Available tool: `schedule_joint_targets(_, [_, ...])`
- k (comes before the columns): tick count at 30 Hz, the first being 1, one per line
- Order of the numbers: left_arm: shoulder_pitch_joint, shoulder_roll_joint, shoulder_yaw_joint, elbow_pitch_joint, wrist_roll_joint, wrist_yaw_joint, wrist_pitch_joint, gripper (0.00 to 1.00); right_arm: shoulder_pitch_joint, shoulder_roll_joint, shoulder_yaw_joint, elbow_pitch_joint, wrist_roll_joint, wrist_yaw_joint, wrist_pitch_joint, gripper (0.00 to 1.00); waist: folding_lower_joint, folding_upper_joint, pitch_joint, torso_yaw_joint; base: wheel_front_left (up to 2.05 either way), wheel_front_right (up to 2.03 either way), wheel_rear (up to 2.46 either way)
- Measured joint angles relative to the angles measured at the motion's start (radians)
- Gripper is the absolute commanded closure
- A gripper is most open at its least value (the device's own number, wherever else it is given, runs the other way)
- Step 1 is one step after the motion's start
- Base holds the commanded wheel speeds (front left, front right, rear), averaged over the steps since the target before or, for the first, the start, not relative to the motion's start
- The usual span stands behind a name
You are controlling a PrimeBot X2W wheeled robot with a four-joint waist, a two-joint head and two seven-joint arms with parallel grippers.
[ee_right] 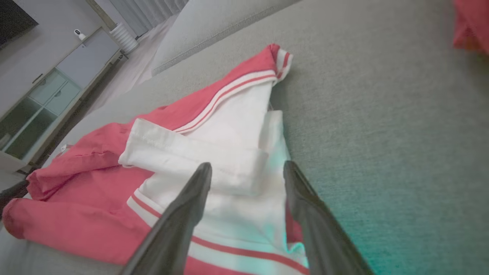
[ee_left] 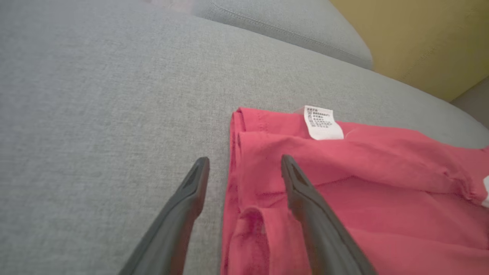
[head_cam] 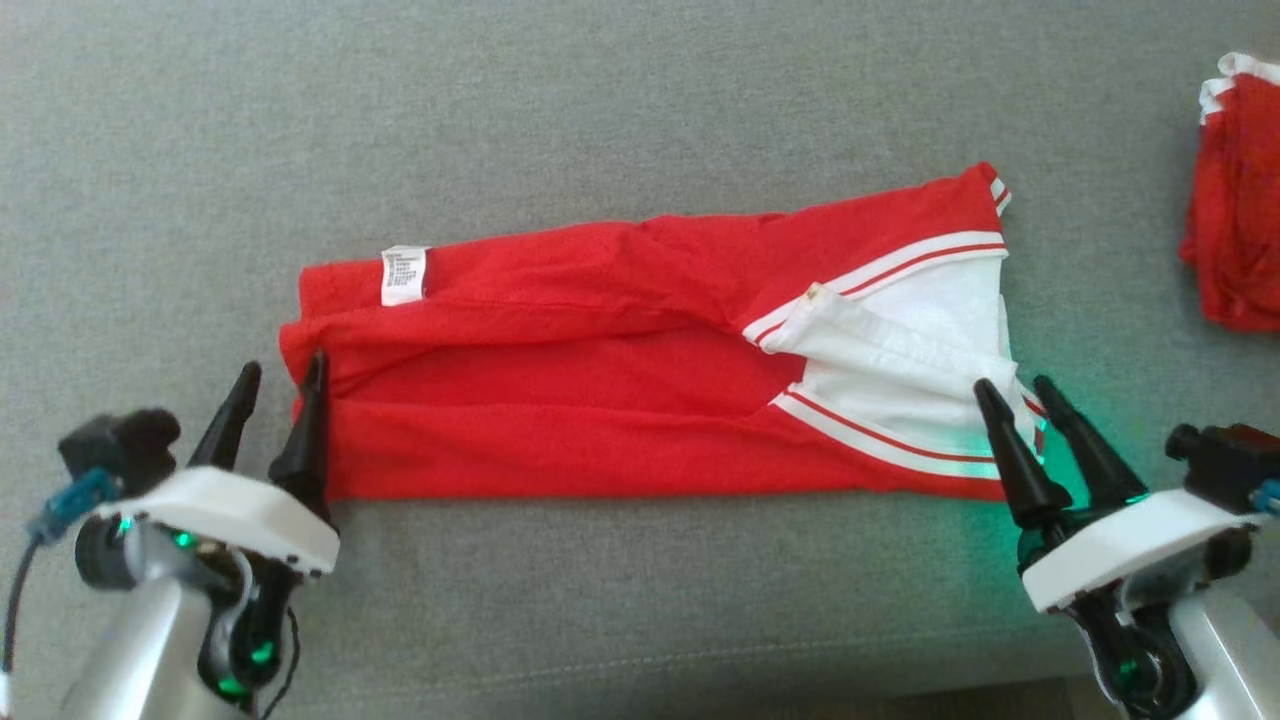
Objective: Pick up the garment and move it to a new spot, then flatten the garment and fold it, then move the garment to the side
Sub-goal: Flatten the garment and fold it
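The garment (head_cam: 600, 380) is a red shirt with a white collar and red-white stripes, lying folded lengthwise into a long band on the grey cushion. A white care label (head_cam: 404, 274) shows near its left end. My left gripper (head_cam: 282, 370) stands open at the garment's left end, one finger over the cloth and one beside it, as the left wrist view shows (ee_left: 244, 166). Over the white collar part (ee_right: 229, 152) at the right end my right gripper (head_cam: 1015, 385) is open too, its fingers spread above the fabric (ee_right: 246, 172). Neither gripper holds anything.
A second red and white garment (head_cam: 1235, 200) lies at the far right edge of the grey sofa cushion (head_cam: 640, 100). The cushion's front seam (head_cam: 640, 665) runs close below the grippers. A cabinet (ee_right: 42, 95) stands beyond the sofa.
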Motion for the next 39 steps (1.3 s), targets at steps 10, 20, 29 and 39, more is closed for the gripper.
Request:
schedule_joint_targets(10, [0.07, -0.022, 0.001, -0.132, 0.147, 0.166, -0.107, 0.0, 0.023, 0.123, -0.187, -0.165, -0.269, 0.0, -0.028, 0.0, 0.0, 0.0, -0.026, 0.004, 0.0, 0.0, 0.0])
schedule_joint_targets(20, [0.104, -0.036, -0.036, -0.288, 0.3, 0.268, -0.122, 0.0, 0.023, 0.188, -0.192, -0.292, -0.479, 0.0, 0.0, 0.0, 0.0, 0.0, -0.048, 0.005, 0.0, 0.0, 0.0])
schedule_joint_targets(29, [0.106, -0.036, -0.044, -0.32, 0.314, 0.284, -0.123, 0.0, 0.025, 0.195, -0.184, -0.296, -0.479, 0.0, 0.011, 0.0, 0.0, 0.0, -0.039, 0.007, 0.0, 0.0, 0.0])
schedule_joint_targets(39, [0.1, -0.035, -0.055, -0.324, 0.313, 0.287, -0.12, 0.0, 0.024, 0.195, -0.209, -0.198, -0.475, 0.0, 0.053, 0.0, 0.0, 0.0, -0.016, 0.01, 0.0, 0.0, 0.0])
